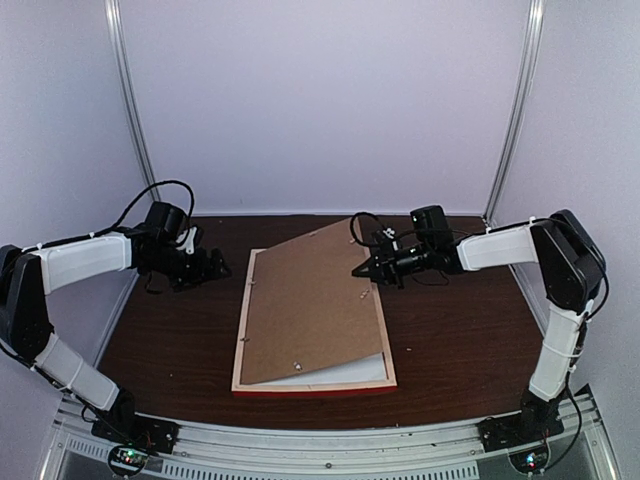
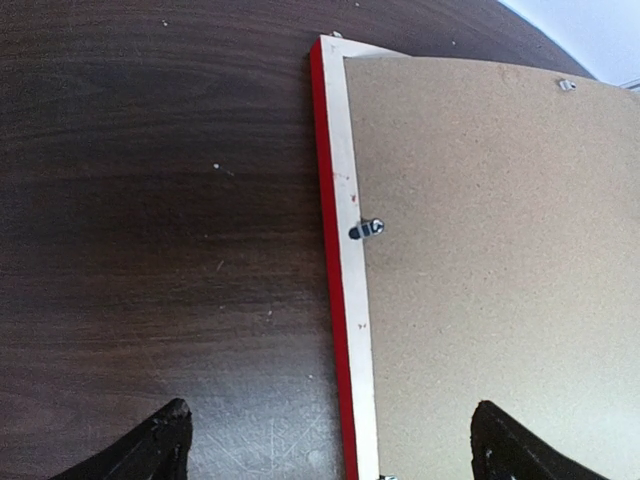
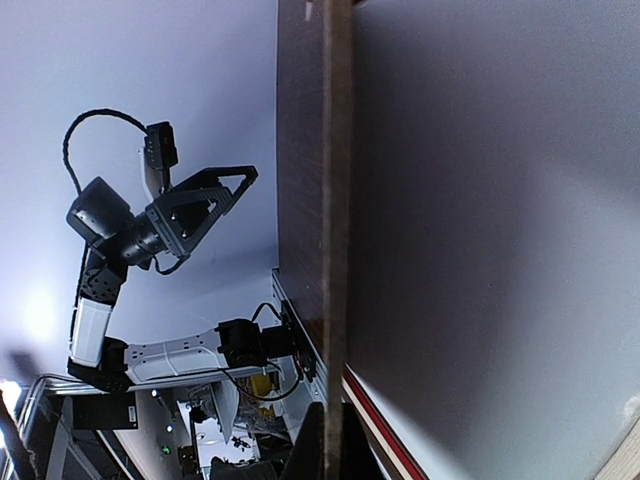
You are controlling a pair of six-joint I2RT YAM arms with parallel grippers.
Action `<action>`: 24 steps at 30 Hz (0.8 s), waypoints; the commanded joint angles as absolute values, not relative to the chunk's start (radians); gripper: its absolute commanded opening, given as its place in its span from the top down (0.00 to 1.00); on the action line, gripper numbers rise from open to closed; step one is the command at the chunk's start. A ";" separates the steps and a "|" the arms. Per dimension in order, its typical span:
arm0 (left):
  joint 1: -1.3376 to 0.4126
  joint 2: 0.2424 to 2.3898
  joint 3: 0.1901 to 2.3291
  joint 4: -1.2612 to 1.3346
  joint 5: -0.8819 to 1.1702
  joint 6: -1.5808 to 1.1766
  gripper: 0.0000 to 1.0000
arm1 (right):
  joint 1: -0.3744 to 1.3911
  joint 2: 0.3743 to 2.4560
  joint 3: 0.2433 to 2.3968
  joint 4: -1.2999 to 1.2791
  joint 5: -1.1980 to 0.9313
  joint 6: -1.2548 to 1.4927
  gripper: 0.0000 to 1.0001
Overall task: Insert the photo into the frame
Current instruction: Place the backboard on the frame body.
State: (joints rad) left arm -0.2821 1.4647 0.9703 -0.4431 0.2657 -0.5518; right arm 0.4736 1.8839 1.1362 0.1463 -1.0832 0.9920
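Frame (image 1: 241,330) laid face down on bench (image 1: 450,330), pale back up, red edge seen along near side. Brown backing board (image 1: 310,300) laid skewed over frame, far corner overhanging far rail. Right hand (image 1: 368,268) closed on board's right edge, that side held up. White sheet (image 1: 350,372) exposed under board at near right corner; whether photo, cannot be told. Left hand (image 1: 218,266) spread fully, nothing gripped, held above bench, left of frame; metal clip (image 2: 366,230) seen on rail in wrist view.
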 commanded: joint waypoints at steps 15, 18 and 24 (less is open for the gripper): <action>-0.276 1.486 0.950 -0.398 0.291 -0.557 0.02 | 0.488 1.907 1.170 0.074 -1.076 0.889 0.95; -0.276 1.495 0.950 -0.395 0.301 -0.563 0.02 | 0.488 1.915 1.183 0.035 -1.069 0.863 0.89; -0.276 1.496 0.952 -0.394 0.304 -0.564 0.02 | 0.488 1.926 1.223 -0.080 -1.041 0.782 0.76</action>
State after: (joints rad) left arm -0.2821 1.4914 0.9592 -0.4343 0.2909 -0.5583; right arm 0.4740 1.9152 1.1683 0.0025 -1.0561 0.8688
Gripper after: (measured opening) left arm 0.977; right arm 0.208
